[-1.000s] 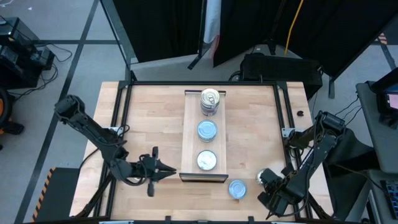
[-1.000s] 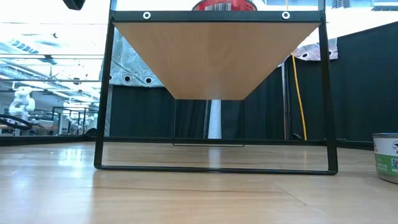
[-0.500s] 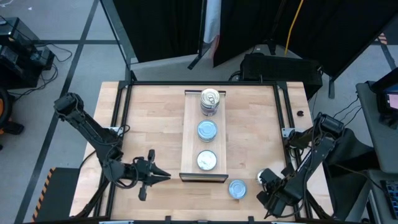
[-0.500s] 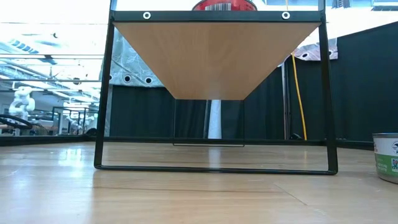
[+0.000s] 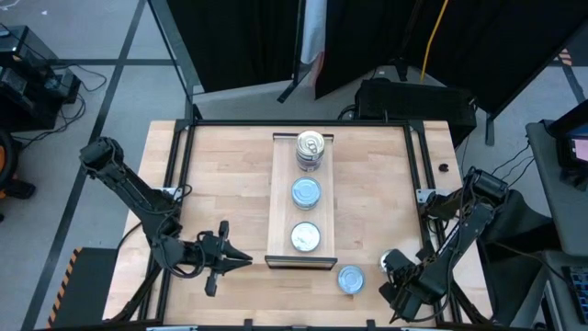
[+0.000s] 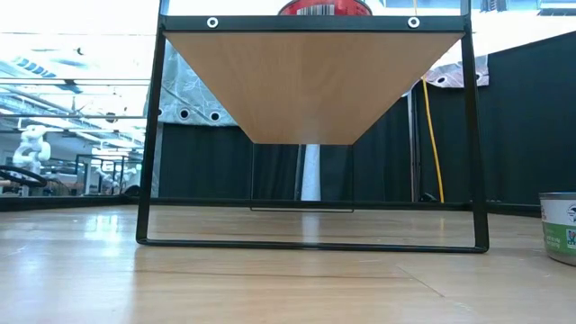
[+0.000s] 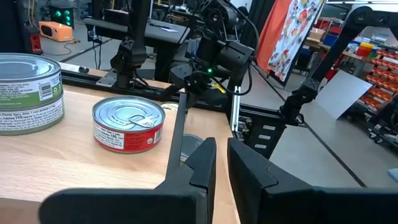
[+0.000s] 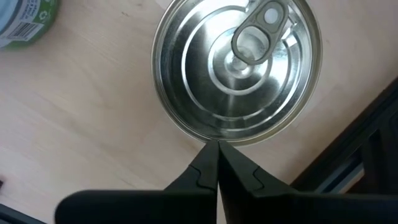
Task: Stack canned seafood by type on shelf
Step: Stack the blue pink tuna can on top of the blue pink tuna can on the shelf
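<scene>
The shelf [image 5: 280,207] is a long light-wood board on a black frame in the middle of the table. It carries a stack topped by a silver pull-tab tin [image 5: 310,147], a blue-topped tin [image 5: 306,193] and a white-topped tin [image 5: 306,236]. Another blue-topped tin [image 5: 350,279] stands on the table by the shelf's near right corner. A silver pull-tab tin [image 5: 393,260] [image 8: 239,65] stands to its right. My right gripper [image 5: 399,274] [image 8: 217,146] is shut and points down at this tin's rim; I cannot tell whether they touch. My left gripper [image 5: 248,260] [image 7: 221,152] is shut and lies level near the table's near left, pointing toward the shelf.
The shelf's black frame legs [image 6: 148,135] stand on the table. In the left wrist view a red-labelled pull-tab tin [image 7: 129,124] and a green-and-white-labelled tin [image 7: 28,93] stand on the shelf board. Black rails [image 5: 176,175] run along the table's sides.
My left gripper has drifted a little toward the table's near edge, then stayed still. The tins have not moved.
</scene>
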Robot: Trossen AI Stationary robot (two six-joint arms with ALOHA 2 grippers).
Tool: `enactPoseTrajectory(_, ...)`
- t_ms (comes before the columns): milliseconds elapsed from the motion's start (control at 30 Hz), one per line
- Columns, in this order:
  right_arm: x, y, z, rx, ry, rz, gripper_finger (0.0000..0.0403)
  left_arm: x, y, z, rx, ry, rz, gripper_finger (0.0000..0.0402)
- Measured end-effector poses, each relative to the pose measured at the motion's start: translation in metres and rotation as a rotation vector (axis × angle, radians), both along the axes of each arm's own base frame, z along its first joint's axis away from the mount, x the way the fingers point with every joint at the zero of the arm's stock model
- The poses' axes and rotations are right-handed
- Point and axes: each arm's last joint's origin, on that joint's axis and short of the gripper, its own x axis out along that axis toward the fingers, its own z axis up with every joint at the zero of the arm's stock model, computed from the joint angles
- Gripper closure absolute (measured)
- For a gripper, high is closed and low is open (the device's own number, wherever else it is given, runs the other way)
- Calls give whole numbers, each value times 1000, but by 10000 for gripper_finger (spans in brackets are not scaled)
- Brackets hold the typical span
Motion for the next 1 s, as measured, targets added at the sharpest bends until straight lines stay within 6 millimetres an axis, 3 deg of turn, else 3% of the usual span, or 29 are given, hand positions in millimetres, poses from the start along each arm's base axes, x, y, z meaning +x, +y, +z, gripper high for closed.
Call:
enactPoseTrajectory(300, 1, 2, -3, -7, -4, -24, 402, 0, -1, 0, 0, 4, -18, 359)
enactPoseTrajectory(733, 10, 17, -38, -8, 5, 19, 403, -1, -2, 0, -3, 4, -29, 359)
enactPoseTrajectory(1000, 11, 20, -41, -1, -5, 28, 403, -1, -2, 0, -3, 4, -29, 359)
